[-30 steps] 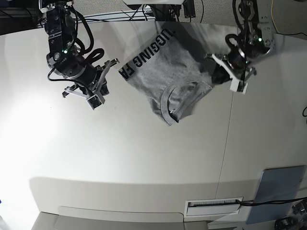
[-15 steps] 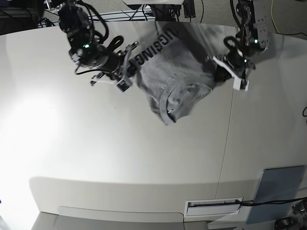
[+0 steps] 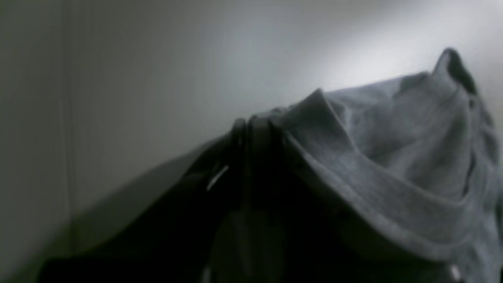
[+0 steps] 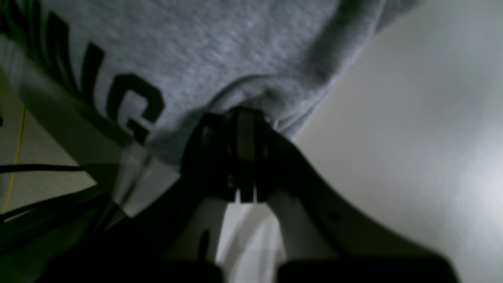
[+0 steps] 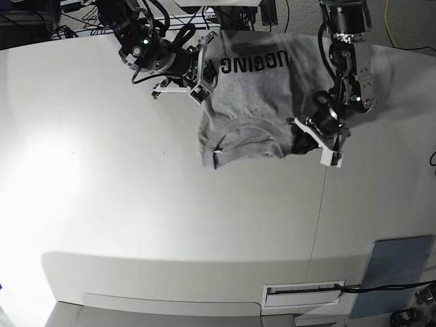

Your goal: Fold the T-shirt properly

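Observation:
The heather-grey T-shirt [image 5: 248,102] hangs bunched between my two grippers at the far side of the white table [image 5: 170,218]. Its black lettering [image 5: 255,65] faces up along the far edge. My right gripper [image 5: 203,68], on the base view's left, is shut against the shirt's edge beside the lettering. The right wrist view shows its fingertips [image 4: 245,118] shut against a fold of the T-shirt [image 4: 220,47]. My left gripper [image 5: 304,136] is shut on the shirt's near right edge. The left wrist view shows it [image 3: 251,127] closed on a hem of the T-shirt [image 3: 393,157].
A grey-blue flat pad [image 5: 395,272] lies at the table's front right corner. A white strip with a cable [image 5: 303,293] sits at the front edge. A seam [image 5: 319,225] runs down the table. Cables and equipment [image 5: 225,13] stand behind the far edge.
My right gripper moved right and back, already shut, to the shirt's lettered edge. My left gripper moved forward with the shirt. The shirt became narrower.

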Controlling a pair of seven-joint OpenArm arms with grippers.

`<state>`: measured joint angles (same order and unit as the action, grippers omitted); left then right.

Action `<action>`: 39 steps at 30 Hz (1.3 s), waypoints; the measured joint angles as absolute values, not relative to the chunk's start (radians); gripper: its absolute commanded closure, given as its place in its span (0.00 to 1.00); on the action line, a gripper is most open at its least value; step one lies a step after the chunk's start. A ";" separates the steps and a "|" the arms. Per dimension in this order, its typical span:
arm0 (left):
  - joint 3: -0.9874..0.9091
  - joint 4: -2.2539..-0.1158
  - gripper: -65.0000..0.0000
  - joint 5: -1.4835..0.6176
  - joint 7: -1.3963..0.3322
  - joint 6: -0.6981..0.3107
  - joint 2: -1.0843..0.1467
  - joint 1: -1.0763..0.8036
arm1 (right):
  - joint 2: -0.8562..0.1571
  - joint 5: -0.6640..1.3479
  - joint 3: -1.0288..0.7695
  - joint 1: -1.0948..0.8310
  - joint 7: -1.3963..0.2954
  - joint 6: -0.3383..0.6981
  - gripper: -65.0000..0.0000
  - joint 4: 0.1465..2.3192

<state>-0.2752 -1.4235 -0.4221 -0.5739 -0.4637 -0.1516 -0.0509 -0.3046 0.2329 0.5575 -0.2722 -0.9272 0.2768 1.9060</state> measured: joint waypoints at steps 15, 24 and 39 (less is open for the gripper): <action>-0.276 -1.674 0.96 -0.424 -0.670 -0.477 -0.244 -0.148 | -0.306 0.219 0.268 -0.332 -1.001 0.232 1.00 2.059; -0.345 -1.974 0.96 -0.442 -0.699 -0.388 -0.257 -0.495 | -0.305 0.221 -0.006 -0.572 -1.103 0.258 1.00 2.262; -0.474 -1.903 0.96 -0.532 -0.564 -0.495 -0.258 -1.083 | -0.305 0.220 -0.122 -1.121 -1.013 0.279 1.00 2.222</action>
